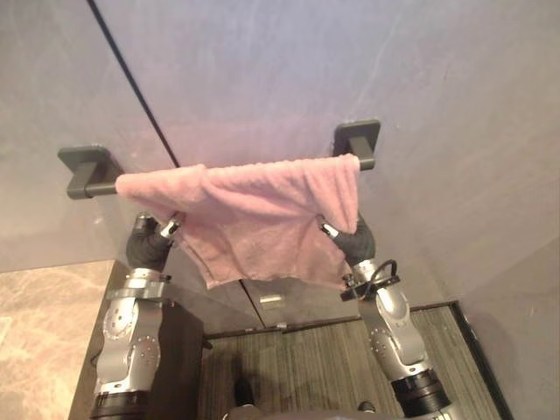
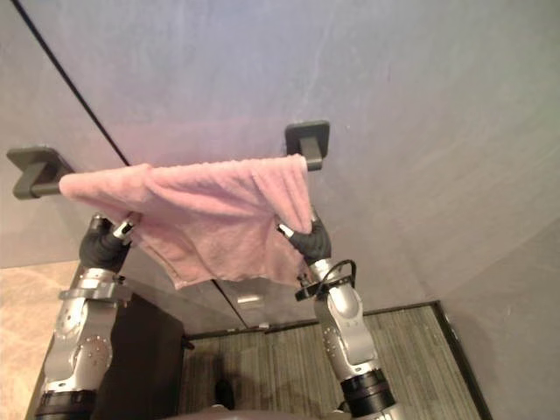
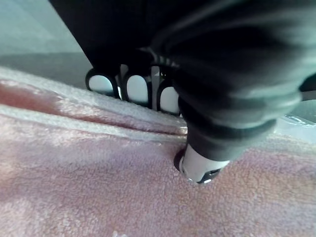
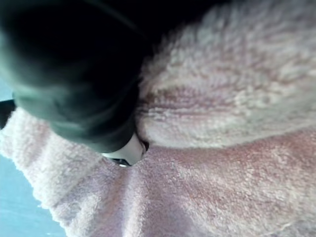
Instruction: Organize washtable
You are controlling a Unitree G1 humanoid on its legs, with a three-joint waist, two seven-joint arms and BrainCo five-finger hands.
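Observation:
A pink towel (image 1: 254, 210) hangs over a black wall bar between two black brackets (image 1: 87, 168) (image 1: 359, 140); its upper edge runs along the bar and its lower part sags unevenly. My left hand (image 1: 150, 241) is raised under the towel's left end. In the left wrist view its fingers (image 3: 136, 90) lie behind a fold and its thumb presses the front of the towel (image 3: 98, 192), pinching it. My right hand (image 1: 353, 238) is up at the towel's right lower corner. There its thumb (image 4: 123, 150) digs into the bunched towel (image 4: 222, 173).
The wall behind the bar is smooth grey, with a dark slanted seam (image 1: 131, 79). A tan marble surface (image 1: 44, 324) and a dark cabinet (image 1: 179, 350) lie at the lower left. Striped flooring (image 1: 306, 359) is below, with a small metal fitting (image 1: 271, 300) at the wall's base.

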